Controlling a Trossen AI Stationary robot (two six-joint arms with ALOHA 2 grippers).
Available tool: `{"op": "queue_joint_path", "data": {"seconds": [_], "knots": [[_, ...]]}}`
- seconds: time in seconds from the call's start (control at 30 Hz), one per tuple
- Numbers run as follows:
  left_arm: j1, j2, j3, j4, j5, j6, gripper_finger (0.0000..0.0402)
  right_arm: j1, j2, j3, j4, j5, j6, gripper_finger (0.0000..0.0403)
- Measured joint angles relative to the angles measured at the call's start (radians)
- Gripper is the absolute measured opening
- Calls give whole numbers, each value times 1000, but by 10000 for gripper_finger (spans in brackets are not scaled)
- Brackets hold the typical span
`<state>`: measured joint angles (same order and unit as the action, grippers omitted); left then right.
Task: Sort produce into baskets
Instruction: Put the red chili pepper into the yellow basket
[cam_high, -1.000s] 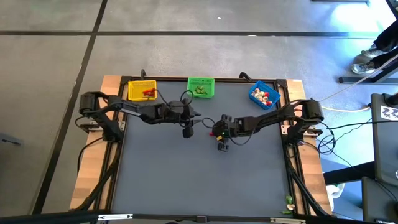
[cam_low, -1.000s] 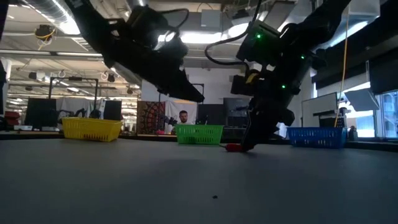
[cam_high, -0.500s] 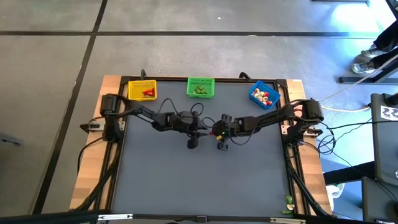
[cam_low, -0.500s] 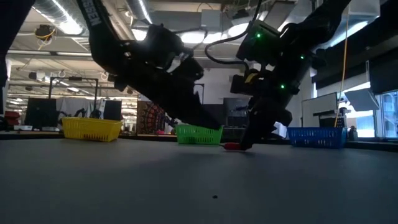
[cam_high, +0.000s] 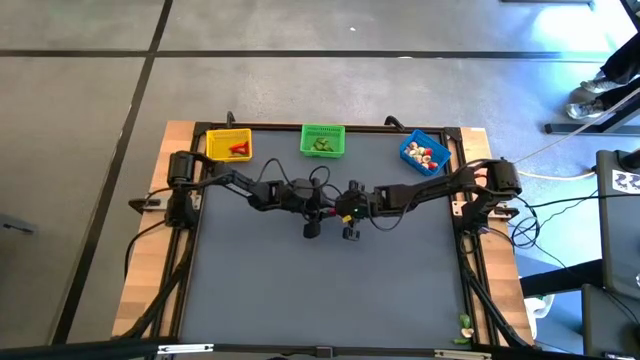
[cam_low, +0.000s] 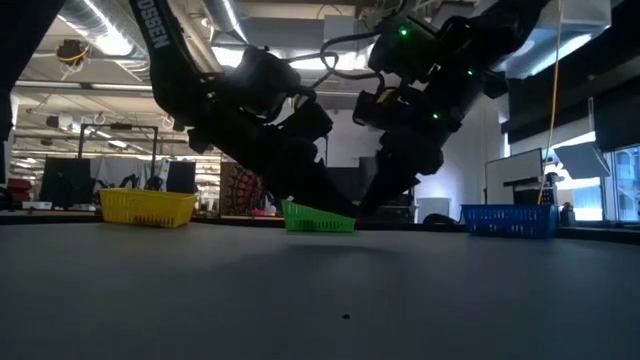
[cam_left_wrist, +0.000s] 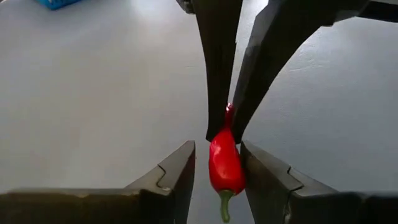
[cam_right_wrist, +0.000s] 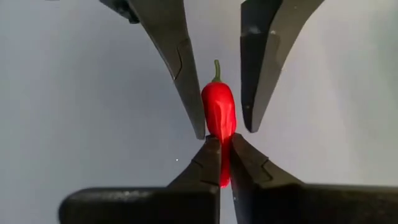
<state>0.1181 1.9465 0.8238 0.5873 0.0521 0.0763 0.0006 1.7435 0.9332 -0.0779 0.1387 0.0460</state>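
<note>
While my two claws meet over the middle of the gray tabletop (cam_high: 300, 290), a small red chili pepper (cam_right_wrist: 219, 112) hangs between them. My right claw (cam_right_wrist: 221, 146) is clenched tight on one end of the pepper. Its two dark fingers (cam_right_wrist: 202, 163) pinch the red tip. The green stem points away from that claw.

My left claw (cam_left_wrist: 217, 165) is around the same pepper (cam_left_wrist: 225, 163) from the other side. Its fingers (cam_left_wrist: 177, 174) stand a little apart, one on each side of the red body. I cannot tell if they touch it or not. In the left wrist view there is a thin gap on the left side only. So my left claw is not clenched on the pepper.

From above, both claws sit just in front of the green basket (cam_high: 323, 140). My left claw (cam_high: 313, 222) is a bit to the left of that spot, and my right claw (cam_high: 350, 222) is a bit to the right. They are very near each other.

The green basket stands at the far edge of the tabletop, in the middle. It has green pieces in it. The yellow basket (cam_high: 229, 145) is to the left of the green basket, with a red piece inside. The blue basket (cam_high: 425, 152) is to the right of the green basket, with red and cream pieces inside.

From the low view, both arms come down and cross in front of the green basket (cam_low: 318, 217).
</note>
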Motion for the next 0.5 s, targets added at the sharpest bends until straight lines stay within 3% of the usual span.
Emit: {"op": "queue_joint_path", "data": {"seconds": [0.3, 0.5], "knots": [[-5, -6, -1, -5, 0, 19, 31, 0, 0, 4, 3, 1, 40, 33], [-5, -10, -2, -7, 0, 20, 33, -1, -2, 4, -8, 0, 85, 95]]}}
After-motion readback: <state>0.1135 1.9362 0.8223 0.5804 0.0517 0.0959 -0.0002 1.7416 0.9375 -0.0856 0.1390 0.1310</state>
